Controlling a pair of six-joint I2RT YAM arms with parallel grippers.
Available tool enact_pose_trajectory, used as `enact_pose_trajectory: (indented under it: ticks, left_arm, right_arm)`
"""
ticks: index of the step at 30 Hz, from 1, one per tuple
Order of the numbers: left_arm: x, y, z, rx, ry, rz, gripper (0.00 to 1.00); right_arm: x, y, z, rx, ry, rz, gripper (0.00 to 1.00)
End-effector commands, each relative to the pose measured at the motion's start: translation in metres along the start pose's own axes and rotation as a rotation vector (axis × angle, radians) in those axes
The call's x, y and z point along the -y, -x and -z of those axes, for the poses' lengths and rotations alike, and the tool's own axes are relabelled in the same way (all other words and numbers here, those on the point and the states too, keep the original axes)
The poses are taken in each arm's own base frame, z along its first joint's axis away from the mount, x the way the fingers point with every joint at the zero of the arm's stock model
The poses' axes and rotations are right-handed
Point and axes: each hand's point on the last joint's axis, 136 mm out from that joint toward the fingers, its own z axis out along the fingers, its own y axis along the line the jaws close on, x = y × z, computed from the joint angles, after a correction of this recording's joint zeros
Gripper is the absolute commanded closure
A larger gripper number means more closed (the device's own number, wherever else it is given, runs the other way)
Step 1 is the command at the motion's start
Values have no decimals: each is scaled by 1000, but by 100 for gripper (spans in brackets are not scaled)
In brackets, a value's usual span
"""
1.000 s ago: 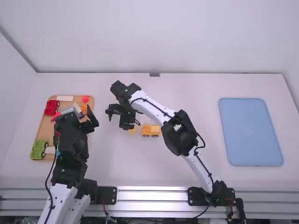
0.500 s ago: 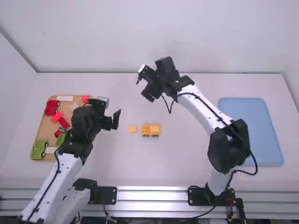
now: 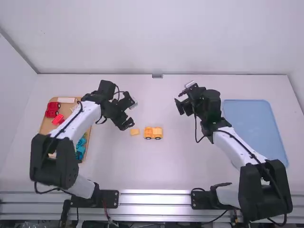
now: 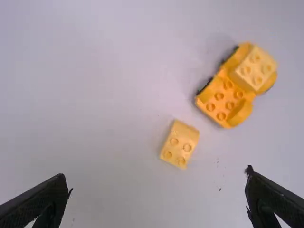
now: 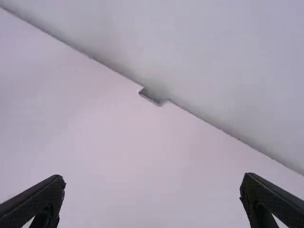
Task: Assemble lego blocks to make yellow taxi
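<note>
Currently I have the left gripper (image 3: 126, 124) spread wide beside the loose yellow block (image 3: 135, 132), and the right gripper (image 3: 180, 107) wide too, farther off over the table (image 3: 190, 166).
From my station I see the orange-yellow car (image 3: 153, 133) on the table near that block, a paler yellow block (image 4: 254, 69) on top; my left arm (image 3: 71, 124) hides part of the wooden tray (image 3: 46, 127), where I can't make out the shape of a blue piece (image 3: 81, 145), and my right arm (image 3: 237, 147) covers the blue tray's (image 3: 256, 133) near corner.
</note>
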Motion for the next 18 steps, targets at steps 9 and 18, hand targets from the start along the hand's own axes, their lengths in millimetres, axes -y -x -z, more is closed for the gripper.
enact_pose_trajectory:
  ticks: [9, 18]
  left_arm:
    - [8, -26, -65, -234, -24, -279, 7]
    - [12, -33, -89, -265, -50, -236, 13]
  right_arm:
    - [16, -5, 10, 36, 29, -91, 2]
    - [15, -5, 9, 36, 32, -89, 2]
